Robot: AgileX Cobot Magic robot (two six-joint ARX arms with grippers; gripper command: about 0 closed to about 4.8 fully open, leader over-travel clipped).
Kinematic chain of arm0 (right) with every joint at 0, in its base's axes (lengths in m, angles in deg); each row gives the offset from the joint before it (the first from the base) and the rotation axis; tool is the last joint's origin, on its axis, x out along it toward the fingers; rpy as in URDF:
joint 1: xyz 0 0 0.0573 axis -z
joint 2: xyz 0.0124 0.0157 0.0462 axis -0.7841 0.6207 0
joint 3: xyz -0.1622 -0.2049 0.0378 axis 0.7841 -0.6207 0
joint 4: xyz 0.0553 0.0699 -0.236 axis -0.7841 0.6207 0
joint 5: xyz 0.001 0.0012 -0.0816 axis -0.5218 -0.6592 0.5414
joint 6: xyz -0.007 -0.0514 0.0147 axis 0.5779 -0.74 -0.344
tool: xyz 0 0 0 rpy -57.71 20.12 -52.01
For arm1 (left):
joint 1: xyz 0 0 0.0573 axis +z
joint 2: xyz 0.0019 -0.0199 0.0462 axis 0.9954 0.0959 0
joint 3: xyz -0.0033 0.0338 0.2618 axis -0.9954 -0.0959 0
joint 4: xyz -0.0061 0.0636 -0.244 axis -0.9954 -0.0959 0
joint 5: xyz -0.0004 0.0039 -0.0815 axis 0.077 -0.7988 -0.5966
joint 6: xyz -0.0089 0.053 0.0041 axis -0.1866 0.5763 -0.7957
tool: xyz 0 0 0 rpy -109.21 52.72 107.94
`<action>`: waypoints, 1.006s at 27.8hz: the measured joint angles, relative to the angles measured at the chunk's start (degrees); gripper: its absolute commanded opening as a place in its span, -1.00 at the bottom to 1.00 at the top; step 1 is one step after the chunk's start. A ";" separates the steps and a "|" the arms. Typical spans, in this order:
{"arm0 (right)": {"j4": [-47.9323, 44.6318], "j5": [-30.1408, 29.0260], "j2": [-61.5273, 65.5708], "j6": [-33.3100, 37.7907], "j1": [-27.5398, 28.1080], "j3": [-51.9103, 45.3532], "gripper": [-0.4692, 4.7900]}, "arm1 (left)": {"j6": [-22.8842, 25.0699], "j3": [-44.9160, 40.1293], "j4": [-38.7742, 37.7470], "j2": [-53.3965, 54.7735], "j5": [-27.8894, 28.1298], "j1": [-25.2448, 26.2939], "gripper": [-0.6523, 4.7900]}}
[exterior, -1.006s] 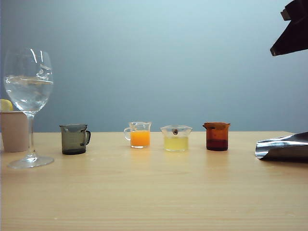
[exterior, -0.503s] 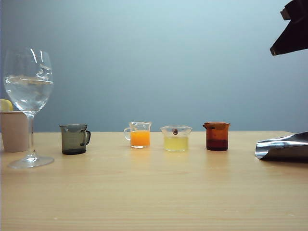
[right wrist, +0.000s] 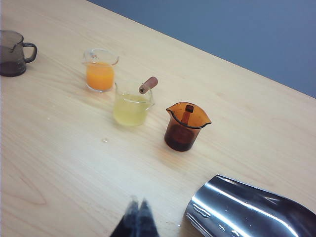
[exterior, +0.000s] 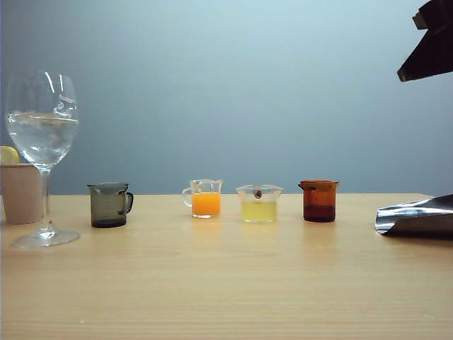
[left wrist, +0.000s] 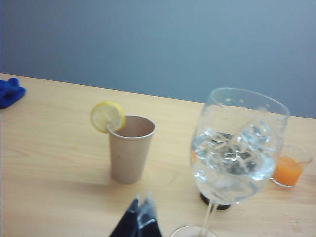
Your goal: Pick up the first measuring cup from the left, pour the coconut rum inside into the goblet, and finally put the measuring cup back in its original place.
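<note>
At the lower left of the exterior view the grey cup [exterior: 110, 205] stands upright just right of the goblet [exterior: 42, 152], nearer the left gripper [left wrist: 138, 217], closed and empty, than the right gripper [right wrist: 138, 217], also closed and empty.
</note>
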 measured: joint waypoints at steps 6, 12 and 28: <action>0.00 0.00 -0.02 0.00 0.00 0.00 -0.82 | 2.29 -3.43 6.45 0.00 -1.90 -0.39 -0.78; 0.00 -0.02 -0.02 0.00 0.00 0.00 -0.82 | 2.78 -4.59 6.80 0.04 -2.78 -0.31 -0.78; 0.00 -0.02 -0.02 0.00 0.00 0.00 -0.82 | 2.78 -4.52 6.38 0.02 -2.80 -0.31 -0.77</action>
